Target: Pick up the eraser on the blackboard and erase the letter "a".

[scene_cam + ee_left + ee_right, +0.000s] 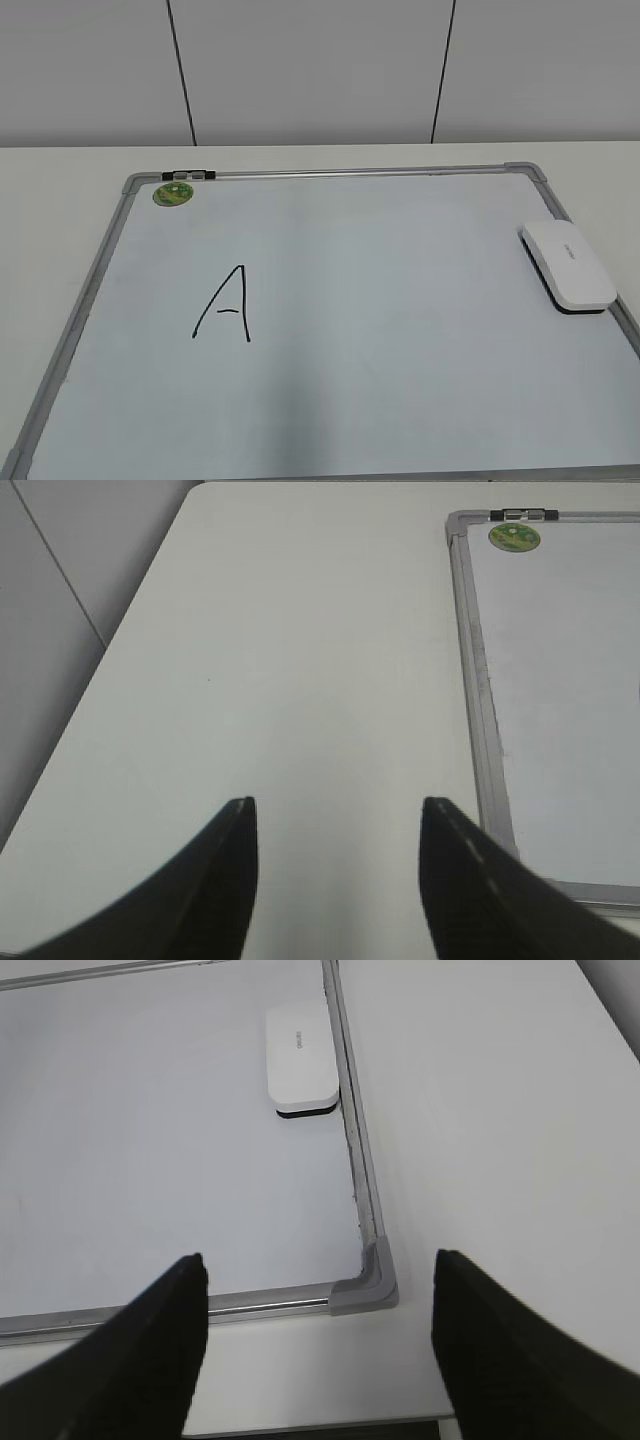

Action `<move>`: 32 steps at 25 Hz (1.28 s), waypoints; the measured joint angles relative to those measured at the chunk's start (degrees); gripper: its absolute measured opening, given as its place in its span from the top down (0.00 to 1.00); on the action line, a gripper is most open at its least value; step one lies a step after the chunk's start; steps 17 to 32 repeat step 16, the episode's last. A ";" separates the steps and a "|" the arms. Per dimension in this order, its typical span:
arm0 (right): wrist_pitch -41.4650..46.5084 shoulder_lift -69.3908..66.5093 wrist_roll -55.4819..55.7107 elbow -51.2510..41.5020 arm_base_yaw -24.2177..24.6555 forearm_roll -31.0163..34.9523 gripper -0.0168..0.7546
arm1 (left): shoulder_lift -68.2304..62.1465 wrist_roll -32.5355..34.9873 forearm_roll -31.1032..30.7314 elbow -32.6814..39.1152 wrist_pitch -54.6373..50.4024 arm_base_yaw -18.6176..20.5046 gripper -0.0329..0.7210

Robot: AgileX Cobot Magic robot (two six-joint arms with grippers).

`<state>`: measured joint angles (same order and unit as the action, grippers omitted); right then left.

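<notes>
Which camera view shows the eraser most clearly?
The right wrist view: the eraser lies whole near the blackboard's right edge, its print visible. The exterior view shows it smaller, farther off. The left wrist view misses it.

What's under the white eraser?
The eraser lies flat on the board, against its right frame. Only the eraser's dark bottom edge shows. The patch of board beneath is covered, so any writing there cannot be seen.

Blackboard (400, 300): one handwritten capital "A" (226, 305) in black marker, left of centre. Eraser (567, 264): small grey print on its white top (too small to read). Green magnet (172, 194): pattern illegible.
</notes>
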<state>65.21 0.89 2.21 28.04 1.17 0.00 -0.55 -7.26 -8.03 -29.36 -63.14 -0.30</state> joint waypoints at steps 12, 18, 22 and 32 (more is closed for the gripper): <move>0.00 0.00 0.00 0.00 0.00 0.00 0.30 | 0.00 0.00 0.00 0.00 0.00 0.00 0.47; 0.00 0.00 0.00 0.00 0.00 0.00 0.30 | 0.00 0.00 0.00 0.00 0.00 0.00 0.49; 0.00 0.00 0.00 0.00 0.00 0.00 0.30 | 0.00 0.00 0.00 0.00 0.00 0.00 0.49; 0.00 0.00 0.00 0.00 0.00 0.00 0.30 | 0.00 0.00 0.00 0.00 0.00 0.00 0.49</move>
